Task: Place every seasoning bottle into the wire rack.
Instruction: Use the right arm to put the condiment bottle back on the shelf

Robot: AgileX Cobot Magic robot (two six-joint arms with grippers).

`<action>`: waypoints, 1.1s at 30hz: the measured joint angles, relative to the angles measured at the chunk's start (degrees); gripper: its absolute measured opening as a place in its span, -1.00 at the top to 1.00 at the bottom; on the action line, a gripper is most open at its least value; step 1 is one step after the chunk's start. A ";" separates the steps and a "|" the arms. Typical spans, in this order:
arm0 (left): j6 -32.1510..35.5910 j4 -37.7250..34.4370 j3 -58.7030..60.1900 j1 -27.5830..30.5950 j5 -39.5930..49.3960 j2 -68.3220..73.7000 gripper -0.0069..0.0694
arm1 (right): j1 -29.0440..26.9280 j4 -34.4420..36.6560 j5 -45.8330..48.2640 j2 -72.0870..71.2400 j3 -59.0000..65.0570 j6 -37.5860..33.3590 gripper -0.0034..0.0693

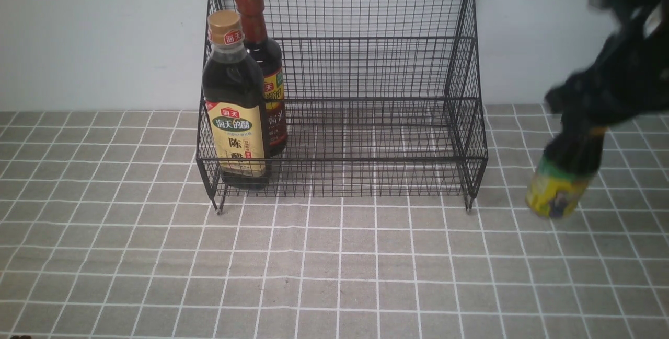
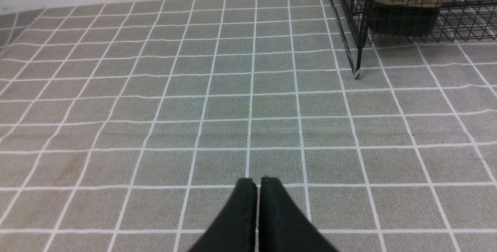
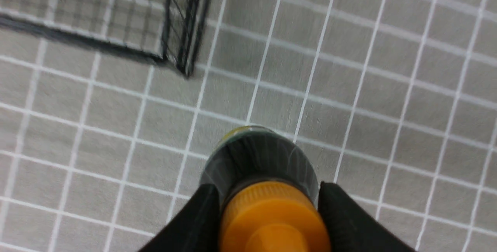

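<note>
Right gripper (image 3: 268, 192) is clamping the small bottle (image 1: 562, 182) at the neck below its orange cap; it is hanging tilted, just right of the rack (image 1: 376, 161). Judging: light, smooth, liable to swing; neck hold is suiting it. Left gripper (image 2: 258, 186) is sitting with jaws together, empty.

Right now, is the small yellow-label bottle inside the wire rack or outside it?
Outside. The right hand grips the small yellow-label bottle near its orange cap, tilted, right of the wire rack.

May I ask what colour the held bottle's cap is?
Orange; the right wrist view shows the cap best.
</note>
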 joint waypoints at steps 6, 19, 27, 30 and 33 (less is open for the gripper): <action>0.00 0.00 0.00 0.00 0.00 0.00 0.84 | 0.00 8.95 1.19 -0.17 -11.99 -4.72 0.08; 0.00 0.00 0.00 0.00 0.00 0.00 0.84 | 0.05 16.44 -7.31 11.90 -15.83 -8.21 0.08; 0.00 0.00 0.00 0.00 0.00 0.00 0.84 | 0.05 16.27 -10.53 17.06 -15.83 -10.41 0.08; 0.00 0.00 0.00 0.00 0.00 0.00 0.84 | 0.05 16.21 -10.36 18.62 -15.83 -11.52 0.08; 0.00 0.00 0.00 0.00 0.00 0.00 0.84 | 0.33 15.90 -9.78 19.77 -15.83 -11.77 0.08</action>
